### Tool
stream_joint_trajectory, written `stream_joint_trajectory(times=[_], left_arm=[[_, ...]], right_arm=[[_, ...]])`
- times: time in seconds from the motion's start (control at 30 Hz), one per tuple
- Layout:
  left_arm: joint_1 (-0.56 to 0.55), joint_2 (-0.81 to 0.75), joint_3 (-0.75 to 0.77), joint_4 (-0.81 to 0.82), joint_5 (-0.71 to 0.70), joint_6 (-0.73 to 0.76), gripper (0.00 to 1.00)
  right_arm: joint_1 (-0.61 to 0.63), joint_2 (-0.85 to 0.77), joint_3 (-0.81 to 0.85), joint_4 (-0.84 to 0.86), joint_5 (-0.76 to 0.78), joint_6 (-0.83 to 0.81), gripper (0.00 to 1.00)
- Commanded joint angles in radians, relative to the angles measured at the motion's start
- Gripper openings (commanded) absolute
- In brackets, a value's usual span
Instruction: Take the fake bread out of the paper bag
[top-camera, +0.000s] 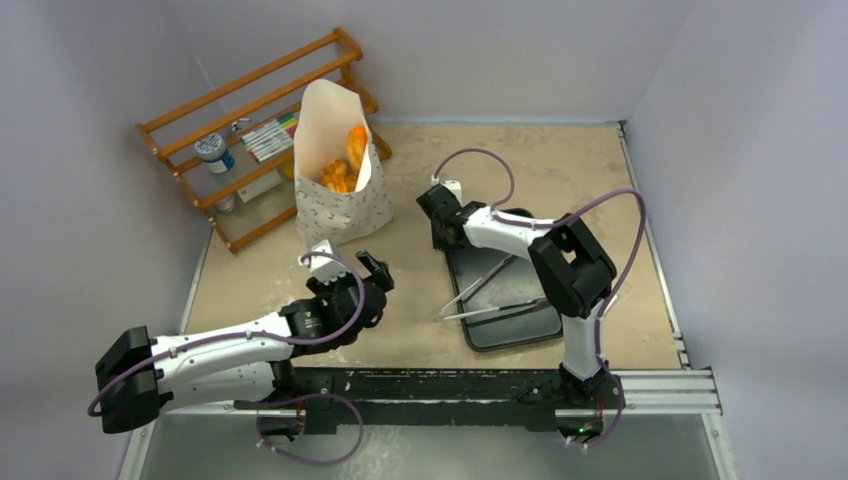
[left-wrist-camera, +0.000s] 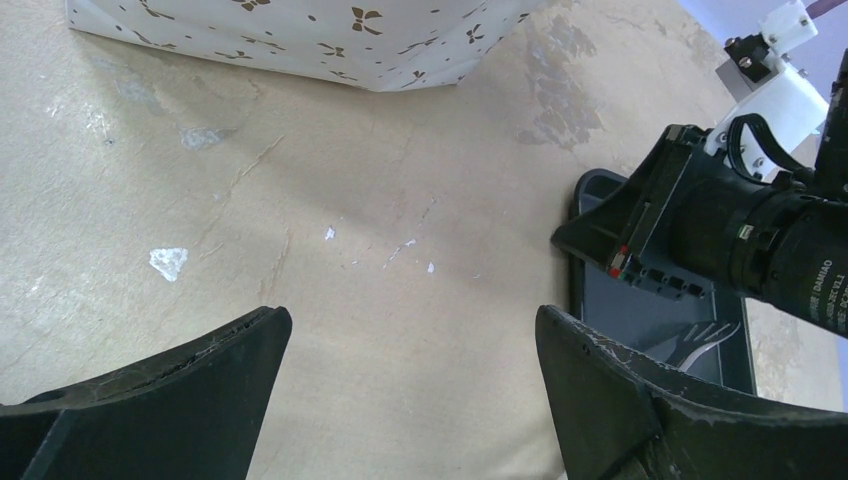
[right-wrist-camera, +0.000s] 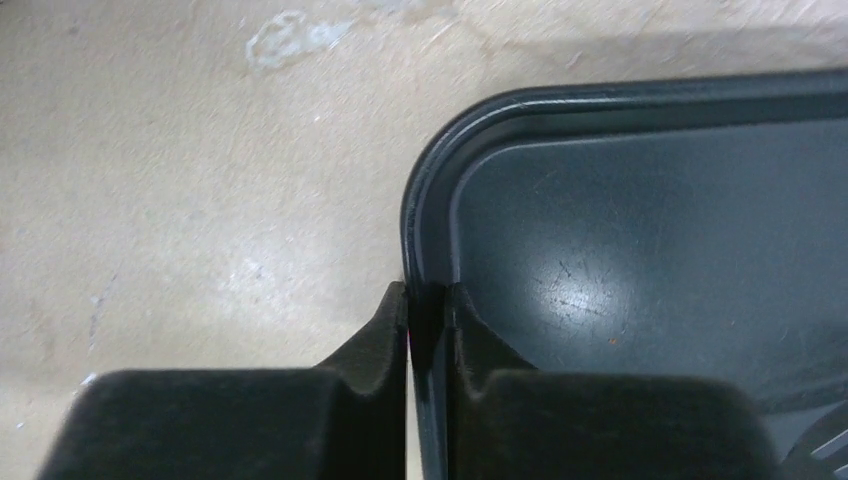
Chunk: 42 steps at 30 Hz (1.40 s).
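Top external view: paper bag (top-camera: 338, 205) with fake bread (top-camera: 345, 165) stands beyond the wide-spread left gripper (left-wrist-camera: 410, 320); right gripper (right-wrist-camera: 426, 300) pinches the black tray (right-wrist-camera: 650, 240).

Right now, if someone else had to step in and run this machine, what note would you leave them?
Left gripper: open and empty, over bare table, short of the paper bag.
Right gripper: shut on the corner rim of the black tray, where a pair of tongs lies.
Fake bread: orange pieces inside the bag, which stands upright with its mouth open.
Done: no bread is out yet.
Left: reach into the bag, grip the bread and lift it out, probably with the free left arm.
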Motion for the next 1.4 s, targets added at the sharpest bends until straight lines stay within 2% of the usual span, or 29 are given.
stream_joint_trajectory(times=[0.0,0.37,0.57,0.67,0.9,1.13,1.23,1.37], left_arm=[[-0.009,0.002,0.04,0.0,-0.022,-0.002,0.95],[-0.008,0.038,0.044,0.007,-0.02,-0.007,0.95],[-0.009,0.062,0.054,0.022,-0.008,0.023,0.95],[-0.009,0.075,0.073,0.028,-0.004,0.047,0.95],[-0.009,0.136,0.106,0.082,0.027,0.115,0.95],[-0.009,0.187,0.117,0.107,0.041,0.148,0.96],[-0.009,0.191,0.116,0.108,0.034,0.152,0.96],[-0.009,0.193,0.121,0.098,0.027,0.147,0.96]], right_arm=[[-0.043,0.028,0.008,0.019,-0.01,0.017,0.01],[-0.176,0.167,0.254,-0.009,0.046,-0.168,0.0],[-0.256,0.304,0.471,-0.038,0.072,-0.407,0.0],[-0.311,0.343,0.527,0.0,0.049,-0.498,0.0],[-0.378,0.384,0.529,0.132,0.069,-0.726,0.0],[-0.412,0.378,0.425,0.342,0.079,-0.96,0.0],[-0.419,0.371,0.406,0.371,0.068,-0.996,0.0],[-0.42,0.359,0.432,0.363,0.087,-0.966,0.0]])
